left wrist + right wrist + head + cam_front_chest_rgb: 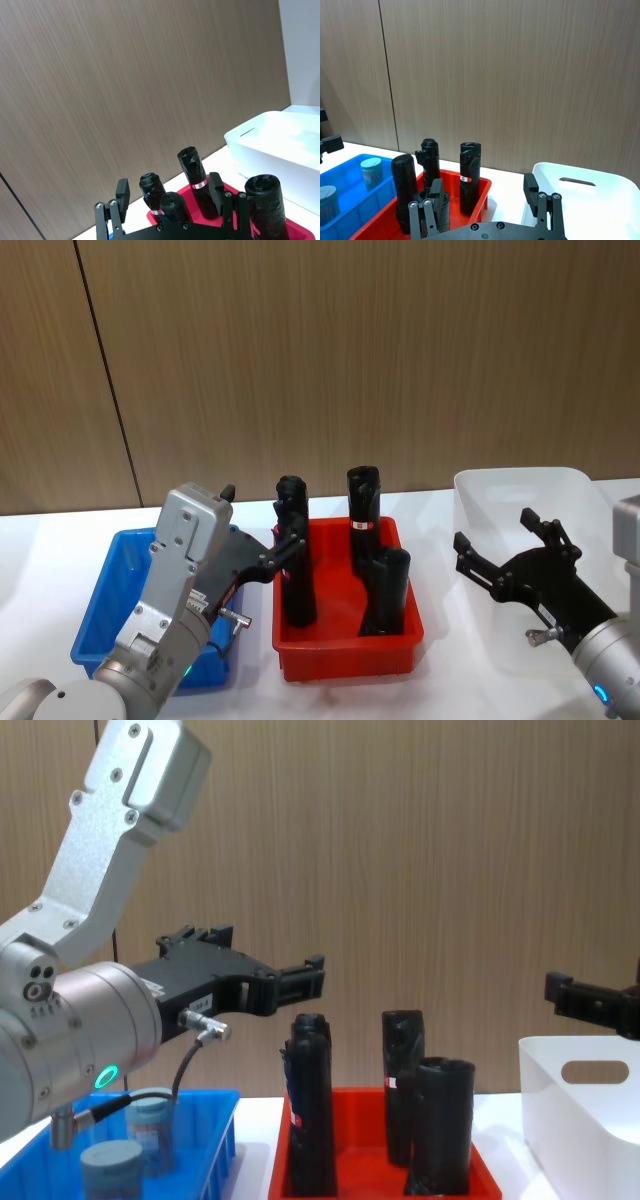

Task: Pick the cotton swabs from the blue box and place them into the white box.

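The left gripper (169, 186) has its jaws spread wide with nothing between them. It's up off the worktop (40, 540), with the tips right by the top of one of the black rolls (293, 560). The cotton swabs (150, 1122) are below and behind those jaws: two jars standing lids-up in the blue box (100, 605), under the left wrist, well clear of the fingertips. The red bin (350, 658) holding the upright rolls sits just ahead of and under the left jaws, between them and the right gripper (483, 185). The right jaws are apart too, and empty. They're held over the white box (520, 485), which sits right beneath them and runs on a bit past them. All three bins are lined up side by side on the white worktop.
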You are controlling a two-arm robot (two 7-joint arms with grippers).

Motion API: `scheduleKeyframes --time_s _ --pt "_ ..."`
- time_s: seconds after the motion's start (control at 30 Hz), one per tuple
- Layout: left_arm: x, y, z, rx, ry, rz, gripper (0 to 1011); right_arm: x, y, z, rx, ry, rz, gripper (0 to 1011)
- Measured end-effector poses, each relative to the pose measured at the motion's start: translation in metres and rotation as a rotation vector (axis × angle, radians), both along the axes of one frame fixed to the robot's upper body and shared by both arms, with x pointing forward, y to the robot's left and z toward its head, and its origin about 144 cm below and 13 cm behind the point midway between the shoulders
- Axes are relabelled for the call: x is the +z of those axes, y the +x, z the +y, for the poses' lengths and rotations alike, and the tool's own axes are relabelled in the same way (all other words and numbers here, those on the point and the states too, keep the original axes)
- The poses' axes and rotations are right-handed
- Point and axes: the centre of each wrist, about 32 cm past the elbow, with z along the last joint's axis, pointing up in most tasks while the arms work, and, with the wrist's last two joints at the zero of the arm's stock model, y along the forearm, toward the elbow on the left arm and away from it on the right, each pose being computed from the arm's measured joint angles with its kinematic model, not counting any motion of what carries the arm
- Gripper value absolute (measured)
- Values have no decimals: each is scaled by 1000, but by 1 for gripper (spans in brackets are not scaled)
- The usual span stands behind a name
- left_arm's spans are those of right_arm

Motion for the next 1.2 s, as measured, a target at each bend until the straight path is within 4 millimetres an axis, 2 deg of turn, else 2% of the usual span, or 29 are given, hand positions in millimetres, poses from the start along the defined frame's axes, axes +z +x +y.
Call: scheduleKeyframes --time_s 0.47,1.2 --pt "-2 3 5 8 -2 19 1004 0 0 0 0 0 0 1002" --pt "-18 19 46 163 -92 245 1004 0 0 0 0 0 0 1001"
